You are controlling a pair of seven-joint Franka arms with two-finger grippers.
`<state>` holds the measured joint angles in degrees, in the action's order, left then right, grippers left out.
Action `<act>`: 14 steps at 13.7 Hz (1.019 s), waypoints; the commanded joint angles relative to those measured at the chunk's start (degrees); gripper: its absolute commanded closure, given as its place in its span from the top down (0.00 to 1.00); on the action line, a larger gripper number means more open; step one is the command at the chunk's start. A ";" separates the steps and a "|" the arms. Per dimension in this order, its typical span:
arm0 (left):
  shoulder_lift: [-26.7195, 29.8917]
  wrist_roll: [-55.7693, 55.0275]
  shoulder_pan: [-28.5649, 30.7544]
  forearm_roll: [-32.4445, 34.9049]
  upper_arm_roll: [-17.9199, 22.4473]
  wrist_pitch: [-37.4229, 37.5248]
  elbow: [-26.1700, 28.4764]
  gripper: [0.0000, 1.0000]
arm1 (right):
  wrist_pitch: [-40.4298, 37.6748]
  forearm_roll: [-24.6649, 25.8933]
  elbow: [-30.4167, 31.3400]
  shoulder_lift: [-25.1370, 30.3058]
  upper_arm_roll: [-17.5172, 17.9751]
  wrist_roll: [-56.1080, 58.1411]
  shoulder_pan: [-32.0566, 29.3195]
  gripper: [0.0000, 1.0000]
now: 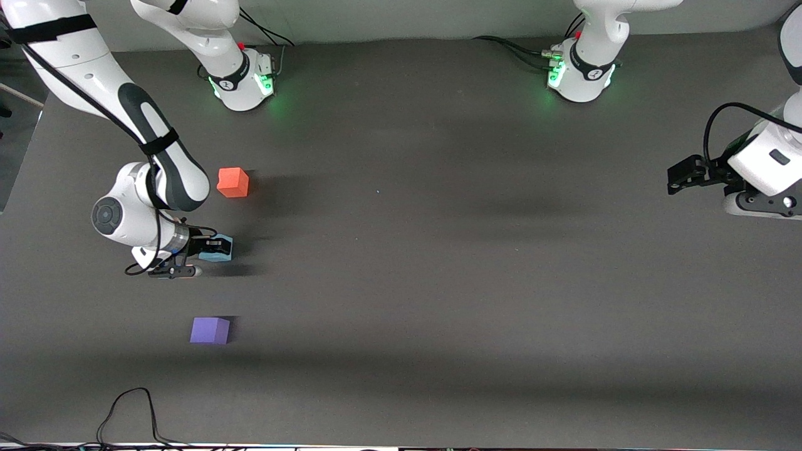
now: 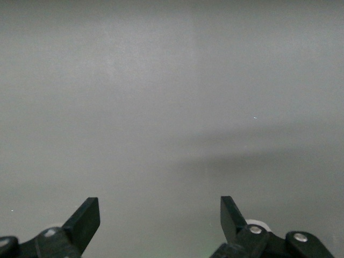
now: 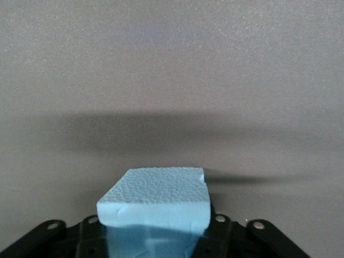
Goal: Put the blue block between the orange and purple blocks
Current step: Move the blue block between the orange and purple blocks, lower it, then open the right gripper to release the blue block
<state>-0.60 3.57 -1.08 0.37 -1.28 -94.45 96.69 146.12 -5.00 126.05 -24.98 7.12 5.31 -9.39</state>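
Item 1, blue block (image 1: 217, 248): foam cube clamped in right gripper (image 1: 213, 248), over table (image 1: 438, 263) between orange block (image 1: 233, 182) and purple block (image 1: 210, 330). Judged light, soft, dentable; hold flat opposite faces, gently. Left gripper (image 2: 160, 215): spread, holding nothing, waiting at its end.

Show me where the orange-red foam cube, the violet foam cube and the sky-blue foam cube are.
orange-red foam cube (image 1: 233, 182), front view, middle of its top face.
violet foam cube (image 1: 210, 330), front view, middle of its top face.
sky-blue foam cube (image 3: 156, 199), right wrist view, its top face.
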 commanded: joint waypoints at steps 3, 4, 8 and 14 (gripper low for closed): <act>-0.28 0.38 0.29 -0.72 -0.04 0.49 -0.89 1.00 | 1.54 -0.45 0.16 -0.25 -0.09 -2.05 0.43 0.85; -0.28 0.38 0.29 -0.72 -0.04 0.40 -0.89 1.00 | 1.36 -0.53 0.07 -0.16 -0.09 -2.58 0.43 1.00; -0.28 0.29 0.29 -0.72 -0.04 0.40 -0.89 1.00 | -8.87 -0.45 -2.72 5.62 0.00 -3.90 1.22 1.00; -0.28 0.29 0.29 -0.81 -0.04 0.40 -0.89 1.00 | -31.48 -0.01 -8.18 24.15 0.43 -1.45 2.80 1.00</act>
<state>-0.64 3.57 -1.07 0.30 -1.26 -94.46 96.68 119.38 -5.02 117.15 -8.11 7.59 2.96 -7.45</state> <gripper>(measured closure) 0.000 0.000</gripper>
